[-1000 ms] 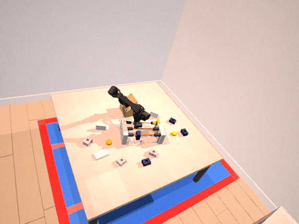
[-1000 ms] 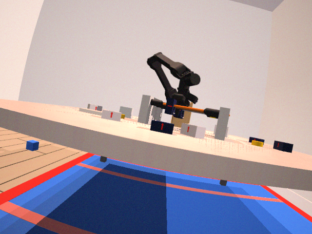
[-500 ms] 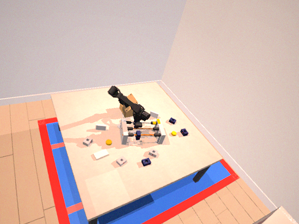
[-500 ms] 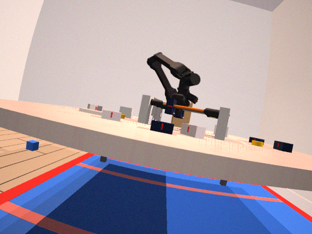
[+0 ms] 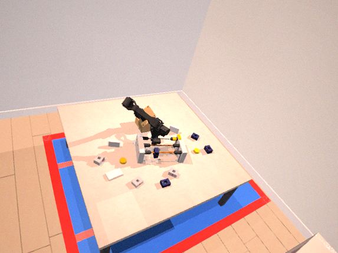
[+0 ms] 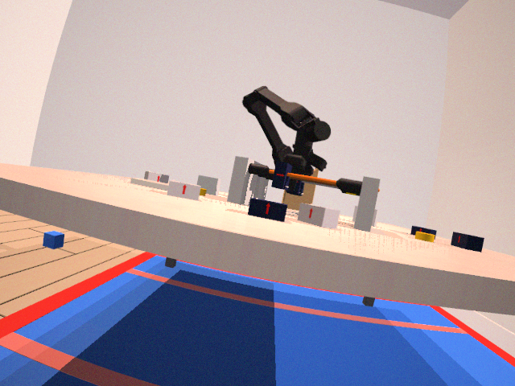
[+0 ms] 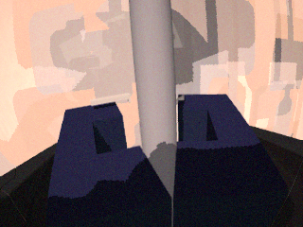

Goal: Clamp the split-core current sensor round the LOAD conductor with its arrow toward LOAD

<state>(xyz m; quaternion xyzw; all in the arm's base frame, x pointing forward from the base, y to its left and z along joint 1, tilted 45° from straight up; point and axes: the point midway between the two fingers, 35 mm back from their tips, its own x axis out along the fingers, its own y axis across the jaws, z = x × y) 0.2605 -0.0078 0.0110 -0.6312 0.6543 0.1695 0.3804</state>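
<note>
In the wrist view my gripper (image 7: 151, 139) is shut on the navy split-core sensor (image 7: 208, 183). Its two halves stand on either side of a grey conductor (image 7: 151, 51) and meet in a seam nearer the camera. In the top view the gripper (image 5: 155, 141) is down on the back conductor (image 5: 165, 139) of the white rack (image 5: 140, 153). That conductor has a yellow end cap (image 5: 179, 136). In the exterior view the sensor (image 6: 296, 189) shows just below the gripper. I cannot read any LOAD lettering, and the sensor's arrow is hidden.
Another navy sensor (image 5: 156, 152) (image 6: 284, 174) sits on the front orange conductor (image 5: 168, 152) (image 6: 320, 179). Navy and grey blocks, yellow discs (image 5: 123, 160) and a white plate (image 5: 114, 174) lie around the rack. A tan box (image 5: 143, 124) stands behind it.
</note>
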